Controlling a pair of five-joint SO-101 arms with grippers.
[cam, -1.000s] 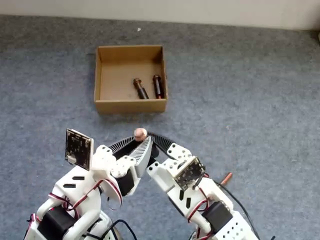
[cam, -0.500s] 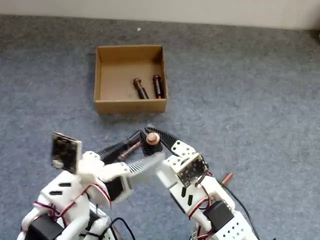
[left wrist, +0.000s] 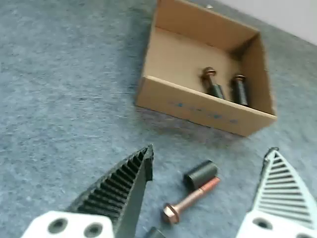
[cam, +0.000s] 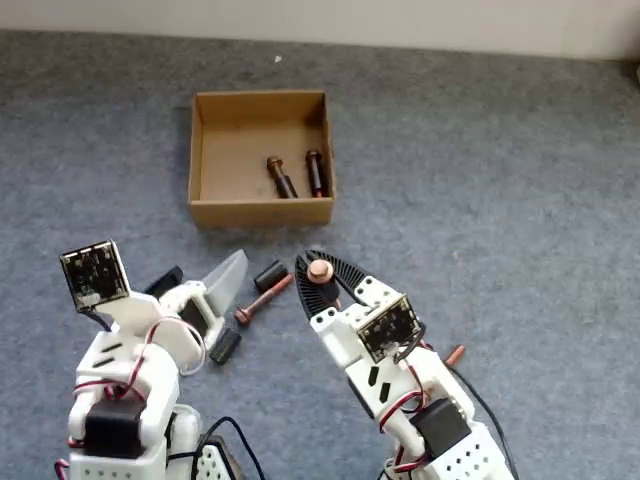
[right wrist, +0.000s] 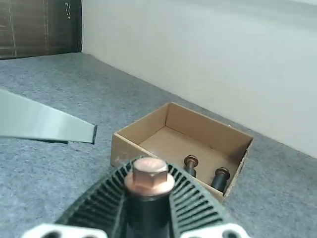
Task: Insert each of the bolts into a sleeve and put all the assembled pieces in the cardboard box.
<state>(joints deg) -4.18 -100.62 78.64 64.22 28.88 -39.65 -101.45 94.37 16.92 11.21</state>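
- between the black jaws of the right gripper (cam: 319,264), clamped snug, a copper-headed bolt (right wrist: 148,177) stands upright in its dark sleeve, raised over the grey carpet (cam: 500,200) just short of the near wall of the cardboard box (cam: 260,212).
- on the carpet just beside it a loose bolt (cam: 262,298) lies flat, its tip against a short dark sleeve (cam: 268,275); whether the tip enters it cannot be told.
- a second loose sleeve (cam: 226,346) lies near that bolt's head.
- the left gripper (left wrist: 210,151) hangs to the left of this loose pair, jaws spread wide, one black and one white, gripping nothing.
- the cardboard box sits toward the carpet's far edge, open side up; two assembled pieces (cam: 316,172) lie side by side in it, close to its right wall and near-right corner.
- toward the carpet's near edge, beside the right arm, one more copper bolt (cam: 454,355) shows, partly hidden by the arm.
- a pale wall (cam: 400,20) runs along the carpet's far edge.
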